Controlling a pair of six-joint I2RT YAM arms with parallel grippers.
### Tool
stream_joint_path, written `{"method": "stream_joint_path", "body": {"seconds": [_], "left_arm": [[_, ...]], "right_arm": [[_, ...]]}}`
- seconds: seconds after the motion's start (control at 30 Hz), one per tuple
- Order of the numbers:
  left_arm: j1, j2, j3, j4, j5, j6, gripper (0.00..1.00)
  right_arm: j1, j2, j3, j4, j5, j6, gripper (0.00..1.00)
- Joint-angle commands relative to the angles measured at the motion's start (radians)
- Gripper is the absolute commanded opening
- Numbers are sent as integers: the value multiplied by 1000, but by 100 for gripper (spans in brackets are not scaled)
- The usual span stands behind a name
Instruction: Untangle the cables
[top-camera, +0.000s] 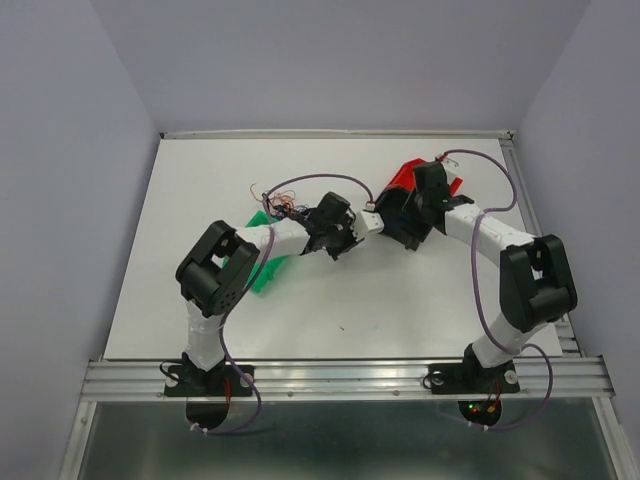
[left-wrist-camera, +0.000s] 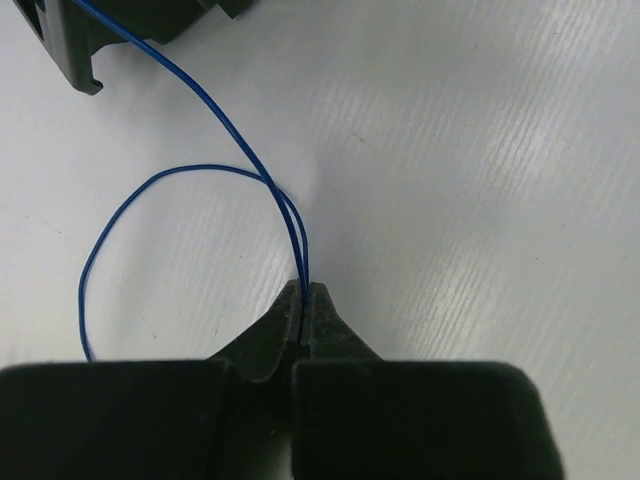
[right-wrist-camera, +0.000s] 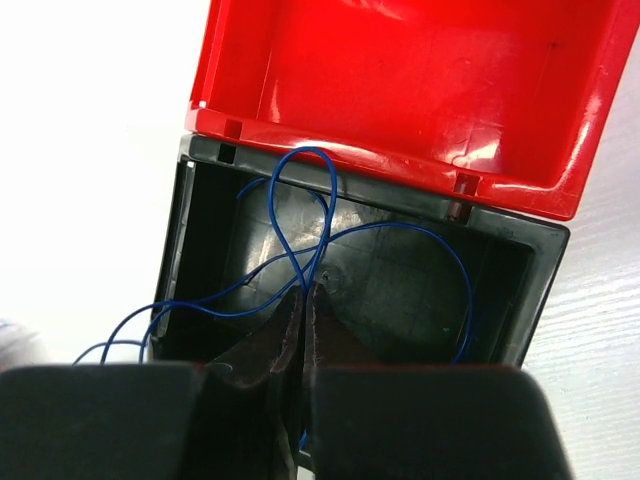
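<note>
While left gripper (left-wrist-camera: 303, 300) pinches a blue cable (left-wrist-camera: 268, 180) above the table (left-wrist-camera: 480, 150) and right gripper (right-wrist-camera: 303, 297) pinches blue loops (right-wrist-camera: 308, 150) over the black bin (right-wrist-camera: 522, 290), the tangle (top-camera: 280, 207) (beside the green bin (top-camera: 262, 272)) looks unsorted; early days, I'd judge.

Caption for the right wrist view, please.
Right end effector pinching a blue cable over the open black bin, red bin beyond.
</note>
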Motion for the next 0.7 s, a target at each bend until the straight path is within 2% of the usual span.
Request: {"method": "stream_joint_path", "body": {"seconds": [0.0, 0.23, 0.4, 0.53, 0.67], "left_arm": [[7, -145, 25, 7, 6, -22, 0], [11, -221, 151, -59, 6, -22, 0], [11, -196, 302, -111, 32, 4, 0], [11, -158, 384, -113, 104, 7, 0], [13, -126, 456, -120, 150, 0, 0]], "right_arm": [[-7, 32, -26, 34, -2, -1, 1], [-7, 129, 5, 1, -22, 18, 1], [-7, 161, -4, -3, -22, 42, 0], [-7, 182, 20, -18, -20, 55, 1], [-7, 74, -4, -17, 6, 37, 11]]}}
